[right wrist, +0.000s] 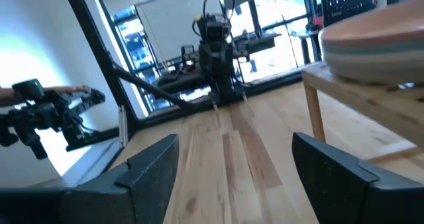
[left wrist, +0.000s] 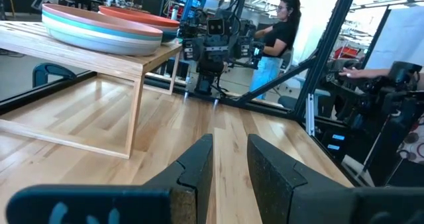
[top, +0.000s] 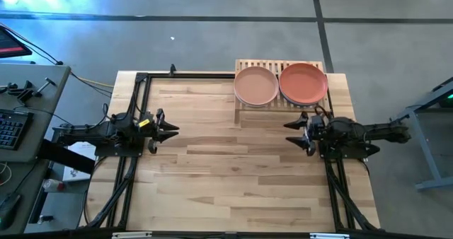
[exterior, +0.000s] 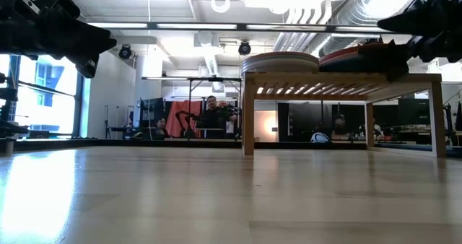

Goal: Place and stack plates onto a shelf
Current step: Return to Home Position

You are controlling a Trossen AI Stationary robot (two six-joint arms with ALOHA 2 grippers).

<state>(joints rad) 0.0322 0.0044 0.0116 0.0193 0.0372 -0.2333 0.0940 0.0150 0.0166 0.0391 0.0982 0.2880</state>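
Note:
The light-wood shelf [top: 281, 97] stands on its legs at the table's far edge. Two stacks of plates rest on its slats: a pink-topped stack [top: 255, 85] on the left and a terracotta-topped stack [top: 304, 83] on the right. In the left wrist view the pink-topped stack [left wrist: 99, 28] shows teal rims underneath. My left gripper [top: 175, 129] hovers over the table's left part, its fingers a little apart and holding nothing. My right gripper [top: 287, 131] hovers just in front of the shelf's right half, wide open and holding nothing. Both point toward the table's middle.
Bare butcher-block tabletop [top: 233, 175] lies between and in front of the arms. A black frame [top: 134, 112] borders the table's left, far and right sides. People and gear show in the room beyond [left wrist: 281, 32], and a hand [right wrist: 66, 91] rests on a control device.

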